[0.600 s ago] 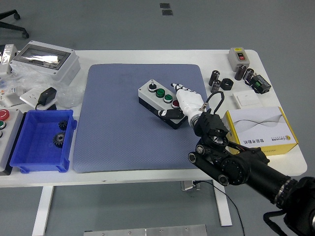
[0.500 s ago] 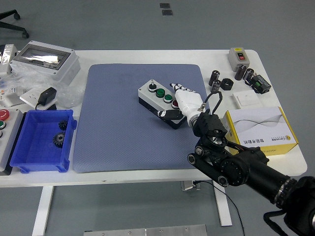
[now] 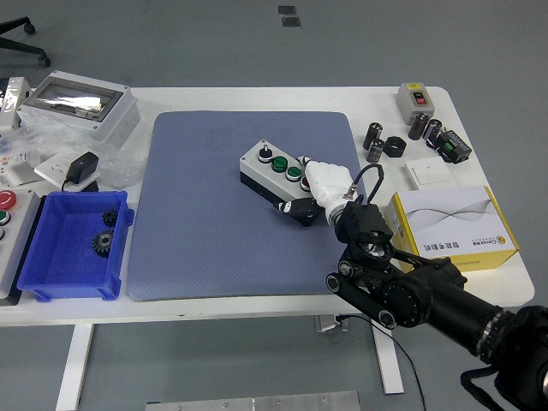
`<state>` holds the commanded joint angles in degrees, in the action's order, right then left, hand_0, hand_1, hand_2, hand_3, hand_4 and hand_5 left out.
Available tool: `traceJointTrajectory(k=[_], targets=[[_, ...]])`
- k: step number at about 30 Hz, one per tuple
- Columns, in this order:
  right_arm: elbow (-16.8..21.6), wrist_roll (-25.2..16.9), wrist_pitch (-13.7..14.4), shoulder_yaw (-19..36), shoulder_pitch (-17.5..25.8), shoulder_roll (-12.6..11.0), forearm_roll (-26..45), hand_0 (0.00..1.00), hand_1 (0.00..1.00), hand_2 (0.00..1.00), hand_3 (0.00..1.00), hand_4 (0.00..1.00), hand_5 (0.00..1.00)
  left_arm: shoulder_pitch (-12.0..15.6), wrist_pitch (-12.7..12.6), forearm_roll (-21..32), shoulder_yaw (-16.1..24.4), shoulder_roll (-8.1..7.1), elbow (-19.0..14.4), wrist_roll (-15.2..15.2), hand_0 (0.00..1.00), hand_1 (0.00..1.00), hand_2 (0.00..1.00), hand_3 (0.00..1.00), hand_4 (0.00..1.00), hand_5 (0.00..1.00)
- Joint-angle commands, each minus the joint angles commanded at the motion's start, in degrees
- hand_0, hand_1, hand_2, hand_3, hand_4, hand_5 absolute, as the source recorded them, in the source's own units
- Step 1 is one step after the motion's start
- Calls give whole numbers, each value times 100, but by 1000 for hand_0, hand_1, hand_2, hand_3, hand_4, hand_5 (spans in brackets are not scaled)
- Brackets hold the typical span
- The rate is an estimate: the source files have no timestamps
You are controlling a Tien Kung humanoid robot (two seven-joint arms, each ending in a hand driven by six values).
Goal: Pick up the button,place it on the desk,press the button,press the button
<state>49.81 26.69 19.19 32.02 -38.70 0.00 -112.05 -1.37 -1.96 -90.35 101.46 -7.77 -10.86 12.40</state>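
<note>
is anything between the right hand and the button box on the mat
Nothing visible stands between them. The right hand is already on the near-right end of the button box, covering that end, so the button there is partly hidden. The box sits on the blue mat, with no other object beside it.

white table [image 3: 257, 98] | blue-grey mat [image 3: 214, 223] centre | blue bin [image 3: 51, 257] left | yellow-white box [image 3: 454, 227] right

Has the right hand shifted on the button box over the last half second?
Yes. The right hand has moved a little lower at the button box, still over its red-button end, with the pointing finger no longer extended beside the green buttons.
</note>
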Motion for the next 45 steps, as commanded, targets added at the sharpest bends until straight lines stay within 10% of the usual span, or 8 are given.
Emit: traceJointTrajectory(k=[11, 12, 17, 18, 23, 24, 36, 45], targets=[[-116, 97, 84, -80, -11, 0, -395, 250, 476, 531, 688, 811, 194, -19, 29, -43, 27, -10, 50, -113, 626, 556, 515, 610, 554, 191], [-107, 85, 121, -62, -8, 0, -436, 188, 408, 439, 571, 466, 94, -18, 32, -39, 22, -9, 52, -122, 626, 556, 515, 610, 556, 189], [-49, -47, 295, 115, 21, 0, -521, 188, 408, 439, 571, 466, 94, -10, 33, -21, 12, -9, 54, -140, 626, 556, 515, 610, 556, 189], [-36, -120, 332, 162, 34, 0, -490, 161, 344, 377, 433, 221, 2, -7, 32, -12, 7, -8, 55, -143, 626, 556, 515, 611, 555, 184], [172, -711, 464, 356, 149, 0, 59, 161, 344, 377, 433, 221, 2, 9, 22, 1, 16, 3, 51, -125, 626, 556, 515, 611, 555, 184], [290, -908, 404, 416, 195, -2, 254, 128, 282, 344, 363, 42, 2, 16, 19, 10, 15, 8, 49, -120, 626, 556, 516, 611, 556, 185], [1771, -2777, -1261, 5, 466, -866, 1639, 143, 275, 300, 254, 2, 2, 68, 8, 110, -52, 65, 40, -95, 627, 556, 516, 612, 556, 183], [1268, -3284, -923, -171, 293, -724, 301, 146, 266, 285, 243, 2, 2, 29, 23, 63, -31, 75, 51, -120, 626, 555, 516, 613, 557, 181]])
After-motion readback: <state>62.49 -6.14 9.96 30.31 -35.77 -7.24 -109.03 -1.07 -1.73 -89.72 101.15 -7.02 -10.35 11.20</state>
